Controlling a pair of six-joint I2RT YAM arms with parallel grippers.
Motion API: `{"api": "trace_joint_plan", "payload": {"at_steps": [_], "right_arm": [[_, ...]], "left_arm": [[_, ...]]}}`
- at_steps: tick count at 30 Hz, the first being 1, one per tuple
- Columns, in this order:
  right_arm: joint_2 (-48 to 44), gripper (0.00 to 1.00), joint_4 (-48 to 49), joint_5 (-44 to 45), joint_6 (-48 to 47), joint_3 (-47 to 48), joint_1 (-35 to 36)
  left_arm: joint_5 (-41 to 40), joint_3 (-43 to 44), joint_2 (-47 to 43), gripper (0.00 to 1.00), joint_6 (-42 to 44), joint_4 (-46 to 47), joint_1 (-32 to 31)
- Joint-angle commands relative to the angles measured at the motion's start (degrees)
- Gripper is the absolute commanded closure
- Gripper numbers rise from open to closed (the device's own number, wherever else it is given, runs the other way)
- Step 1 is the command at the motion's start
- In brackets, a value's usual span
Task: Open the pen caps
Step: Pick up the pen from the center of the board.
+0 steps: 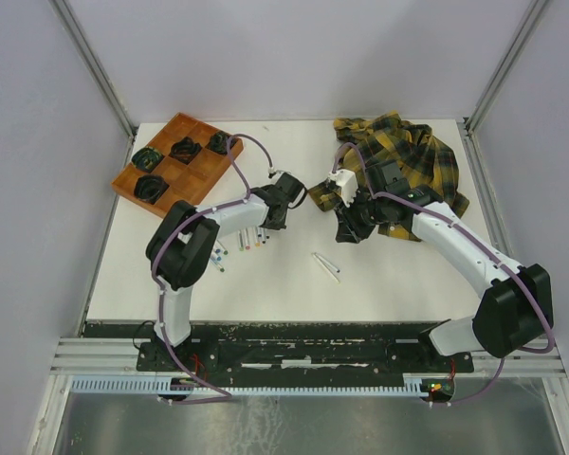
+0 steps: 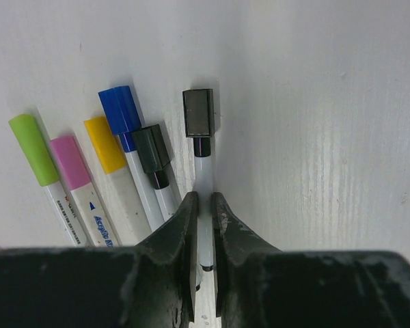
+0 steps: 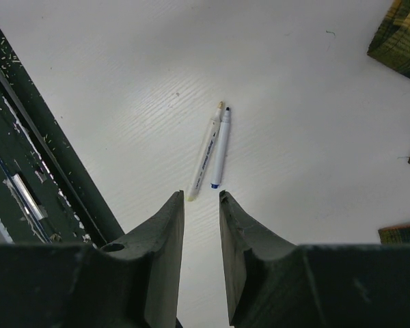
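A black cap (image 2: pixel 198 113) is seen seated on the far end of a white marker barrel (image 2: pixel 203 176), which lies on the white table (image 2: pixel 314 137) and is pinched from both sides by the fingers of the left gripper (image 2: pixel 203 199). Just to its left, five more capped markers are fanned out side by side: a dark cap (image 2: pixel 150 147) nearest, then a blue cap (image 2: pixel 121 109), a yellow cap (image 2: pixel 104 143), a pink cap (image 2: pixel 70 161) and a green cap (image 2: pixel 33 149), each fitted on its barrel. In the overhead view this row is found left of the table's middle, partly hidden under the left arm (image 1: pixel 218 223). Well apart to the right, two uncapped markers (image 3: pixel 221 147) are laid in a narrow V, touching near one end, just beyond the right gripper (image 3: pixel 201 198), whose jaws are held slightly spread over the table with nothing between them. A yellow-and-black plaid shirt (image 1: pixel 408 156) is bunched at the far right corner, and a wooden tray (image 1: pixel 180 120) with black objects (image 1: pixel 153 187) in its compartments is set at the far left
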Motion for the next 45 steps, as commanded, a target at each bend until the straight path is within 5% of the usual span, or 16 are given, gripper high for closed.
{"api": "trace_joint_plan", "payload": {"at_steps": [1, 6, 17, 25, 31, 39, 45], "right_arm": [[-1.24, 0.65, 1.15, -1.51, -0.12, 1.63, -0.31], [-1.20, 0.65, 1.19, -2.69, 0.31, 1.72, -0.47], [1.43, 0.65, 2.27, -13.14, 4.21, 0.99, -0.87], [-0.63, 0.66, 12.29, -26.40, 13.29, -2.84, -0.96], [-6.02, 0.63, 32.16, -31.38, 28.19, -10.53, -0.95], [-6.19, 0.46, 72.08, -32.87, 53.32, -22.42, -0.87], [-6.26, 0.42, 83.13, -32.51, 58.98, -24.70, 0.65]], "left_arm": [[3.40, -1.46, -0.38, 0.87, -0.42, 2.38, 0.31], [5.29, -3.52, -3.37, 0.97, -1.19, 4.77, 0.32], [12.60, -17.82, -23.52, 0.97, -3.32, 18.62, -0.36], [25.54, -42.26, -47.40, 0.97, -9.46, 50.71, -0.58], [24.92, -55.55, -58.27, 0.97, -15.89, 74.55, -2.12], [19.51, -61.49, -60.58, 0.97, -14.62, 92.80, -8.58], [17.93, -62.58, -57.35, 0.97, -13.80, 101.63, -12.54]]}}
